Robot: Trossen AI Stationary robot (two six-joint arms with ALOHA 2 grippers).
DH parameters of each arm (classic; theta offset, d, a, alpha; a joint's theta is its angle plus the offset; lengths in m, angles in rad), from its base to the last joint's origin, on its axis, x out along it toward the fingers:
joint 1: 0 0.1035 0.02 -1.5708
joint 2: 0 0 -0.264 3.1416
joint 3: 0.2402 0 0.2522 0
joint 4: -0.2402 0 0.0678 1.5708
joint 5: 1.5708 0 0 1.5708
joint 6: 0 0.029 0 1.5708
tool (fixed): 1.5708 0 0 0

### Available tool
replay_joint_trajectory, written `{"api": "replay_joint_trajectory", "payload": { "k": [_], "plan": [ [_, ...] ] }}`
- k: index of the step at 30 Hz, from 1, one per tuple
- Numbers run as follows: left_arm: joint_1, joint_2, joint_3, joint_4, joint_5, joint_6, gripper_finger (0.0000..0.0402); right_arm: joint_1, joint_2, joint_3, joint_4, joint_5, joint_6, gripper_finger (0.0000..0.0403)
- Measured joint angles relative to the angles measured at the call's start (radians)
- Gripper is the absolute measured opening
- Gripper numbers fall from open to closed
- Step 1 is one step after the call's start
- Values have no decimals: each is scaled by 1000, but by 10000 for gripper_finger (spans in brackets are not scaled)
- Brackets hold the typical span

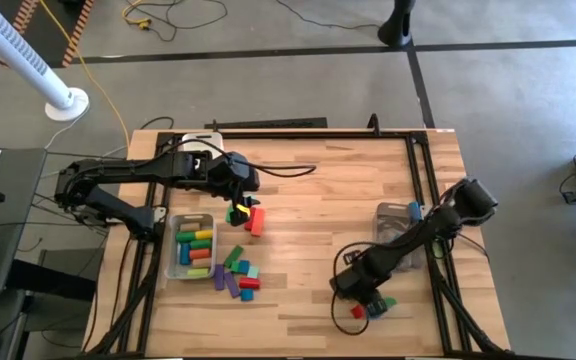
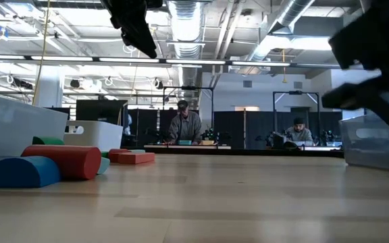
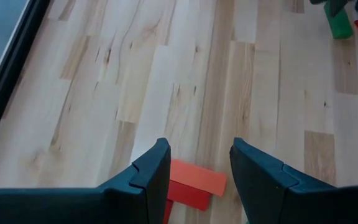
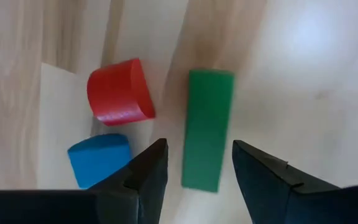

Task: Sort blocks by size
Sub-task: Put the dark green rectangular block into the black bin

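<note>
green bar (image 4: 206, 127) end visible between right fingers (image 4: 145, 171) | red bar (image 3: 191, 183) half-hidden

Even, bright overhead light is spread across the bench (image 1: 368, 190) from above, and only soft, short shadows are cast. Ceiling strip lights (image 2: 181, 17) are seen glaring at table height, where the near red cylinder (image 2: 63, 160) is rendered soft. Pale glare is washed over the wood beside the green bar (image 4: 207, 137).
</note>
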Motion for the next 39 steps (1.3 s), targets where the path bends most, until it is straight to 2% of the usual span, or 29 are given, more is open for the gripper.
{"api": "replay_joint_trajectory", "payload": {
  "k": [7, 13, 17, 22, 28, 33, 39],
  "plan": [
    [0, 0, 0, -5, 0, -4, 157, 12, 86, 35, -3, -4, 1, 224],
    [0, 0, 0, -4, 0, 5, 157, 19, 113, 40, -25, 9, 24, 218],
    [0, 0, 0, -4, 0, 6, 157, 11, 114, 41, -41, 40, 51, 188],
    [0, 0, 0, -1, 0, 11, 157, -29, 116, 67, -81, 34, 44, 123],
    [0, 0, 0, 0, 0, 17, 157, -94, 122, 147, -154, 67, 19, 116],
    [0, 0, 0, 16, 0, 17, 157, -132, 91, 170, -226, 83, 0, 127],
    [0, 0, 0, 39, 0, 17, 157, -195, -21, 173, -286, 119, 24, 122]
  ]
}}
